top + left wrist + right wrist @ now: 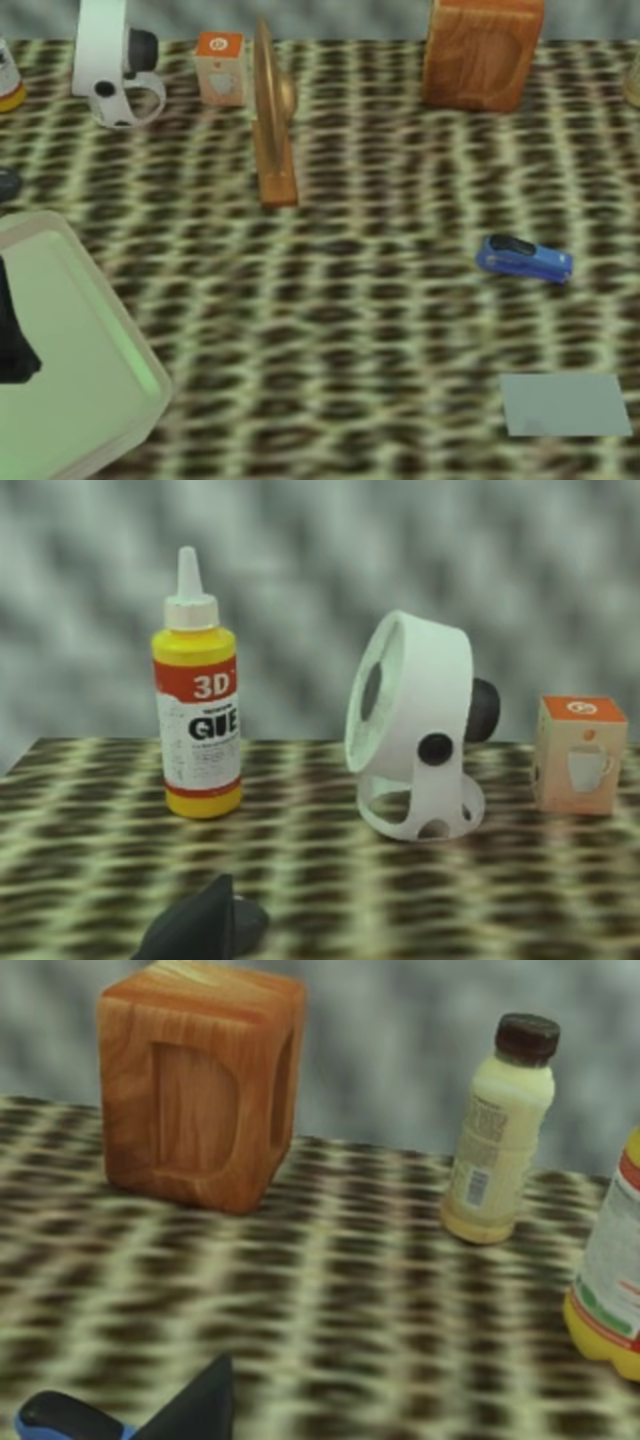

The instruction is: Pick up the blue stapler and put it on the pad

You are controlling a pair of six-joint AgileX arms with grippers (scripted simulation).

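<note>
The glue bottle (197,695) reads "3D" on a red band, with black letters below. An orange-topped carton (578,755) shows a cup. Leopard-print cloth (380,320) covers the table, against a mottled grey wall. The blue stapler (524,259) lies right of centre, apart from the pad (566,404) nearer the front edge. Can't tell either gripper's fingers.

In the right wrist view only a corner of the blue stapler (70,1418) shows, the rest cut off by the picture's edge, and a dark fingertip (195,1405) of the right gripper hides part of it. The yellow bottle (610,1280) is cropped at the side. From above, the wooden block (482,50) and white fan (112,60) lose their far parts, the green tray (75,340) its left side. The left gripper's state cannot be told.
</note>
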